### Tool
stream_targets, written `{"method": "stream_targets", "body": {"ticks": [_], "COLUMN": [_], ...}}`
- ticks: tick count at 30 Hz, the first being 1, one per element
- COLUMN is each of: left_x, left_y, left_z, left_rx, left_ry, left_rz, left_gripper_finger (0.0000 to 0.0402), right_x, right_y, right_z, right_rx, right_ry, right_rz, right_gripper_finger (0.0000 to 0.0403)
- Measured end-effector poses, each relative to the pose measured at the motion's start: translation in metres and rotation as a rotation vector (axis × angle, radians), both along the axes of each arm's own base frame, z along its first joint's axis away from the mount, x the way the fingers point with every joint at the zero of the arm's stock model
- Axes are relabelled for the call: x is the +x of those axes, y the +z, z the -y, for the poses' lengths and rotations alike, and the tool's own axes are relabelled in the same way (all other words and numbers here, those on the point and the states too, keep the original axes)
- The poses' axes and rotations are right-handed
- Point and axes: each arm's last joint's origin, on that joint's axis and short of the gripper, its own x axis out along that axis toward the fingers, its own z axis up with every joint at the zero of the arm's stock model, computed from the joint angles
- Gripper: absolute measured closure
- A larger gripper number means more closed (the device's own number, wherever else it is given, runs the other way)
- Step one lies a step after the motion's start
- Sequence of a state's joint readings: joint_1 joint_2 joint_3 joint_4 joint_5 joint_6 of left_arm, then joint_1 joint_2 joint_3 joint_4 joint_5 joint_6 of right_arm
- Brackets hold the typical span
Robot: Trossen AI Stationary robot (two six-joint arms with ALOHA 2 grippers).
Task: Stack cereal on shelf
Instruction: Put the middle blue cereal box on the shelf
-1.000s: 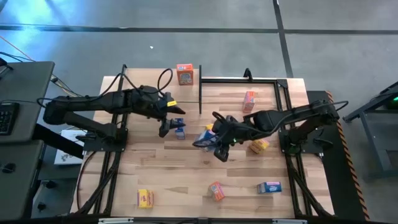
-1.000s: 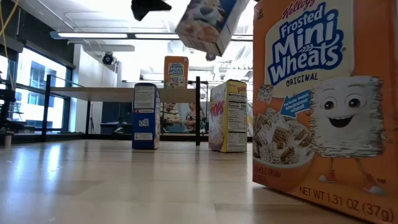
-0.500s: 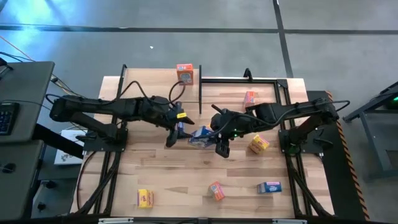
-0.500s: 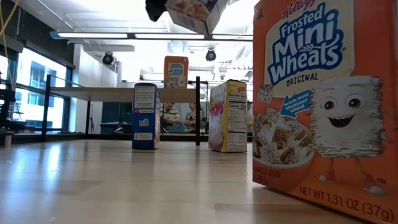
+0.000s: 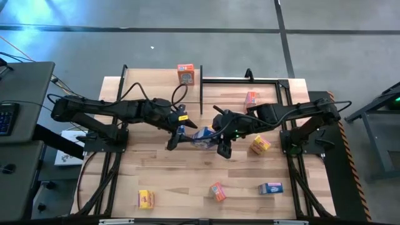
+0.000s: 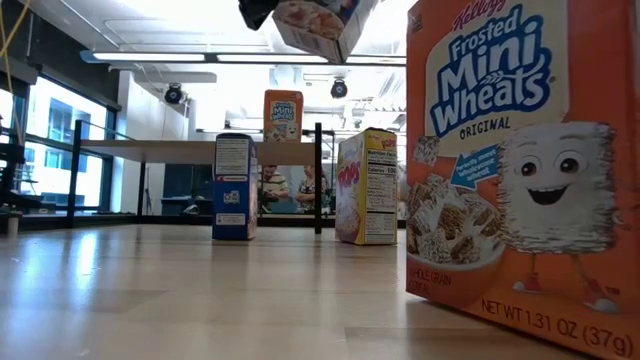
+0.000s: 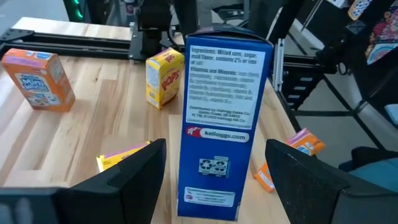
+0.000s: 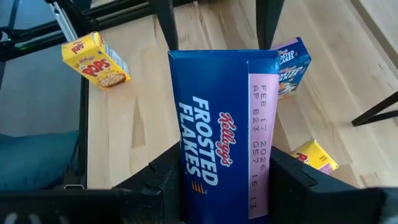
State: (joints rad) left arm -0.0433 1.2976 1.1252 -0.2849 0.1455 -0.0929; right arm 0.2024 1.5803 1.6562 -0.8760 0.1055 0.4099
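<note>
The right gripper [image 5: 220,142] is over the middle of the light wooden plank table [image 5: 156,169] and its two dark fingers are clamped on a small blue cardboard cereal box [image 8: 221,149]. The white words "FROSTED FLAKES" and a red "Kellogg's" script are on the box's face, and a pink strip beside them carries a printed date code. In the low view this box [image 6: 315,22] hangs tilted in the air, high above the table.

The left gripper [image 5: 177,132] is just beside it, with its fingers spread apart on both sides of that blue box [image 7: 222,118] without closing on it. The narrow side turned to the left wrist camera shows an ingredients text, "kelloggs.com" in a red band and a recycling mark.

On the table, a second blue box [image 6: 234,186] stands upright, and a yellow box [image 6: 366,186] marked "POPS", with a nutrition panel on its side, stands near it. Very close to the low camera there is an orange box [image 6: 520,160] reading "Kellogg's Frosted Mini Wheats ORIGINAL", with a smiling cartoon wheat biscuit and "NET WT 1.31 OZ (37g)".

The shelf [image 6: 200,150], a pale wood plank on thin black posts, stands at the far edge of the table. One orange Mini Wheats box [image 5: 185,74] stands upright on it.
</note>
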Motion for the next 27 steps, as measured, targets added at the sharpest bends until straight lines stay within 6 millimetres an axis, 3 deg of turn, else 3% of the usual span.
{"method": "stream_targets", "body": {"ticks": [19, 27], "left_x": [-0.0001, 0.0001], "left_y": [-0.0001, -0.0004], "left_z": [-0.0001, 0.0000], "left_rx": [-0.006, 0.007], "left_ry": [0.003, -0.005], "left_rz": [-0.003, -0.002], "left_gripper_finger": [0.0137, 0.0174], "right_x": [0.0088, 0.0092], "right_y": [0.0084, 0.0090], "right_z": [0.0061, 0.0059], "right_rx": [-0.011, -0.007], "right_ry": [-0.045, -0.043], "right_rz": [0.120, 0.128], "right_gripper_finger": [0.0244, 0.0244]}}
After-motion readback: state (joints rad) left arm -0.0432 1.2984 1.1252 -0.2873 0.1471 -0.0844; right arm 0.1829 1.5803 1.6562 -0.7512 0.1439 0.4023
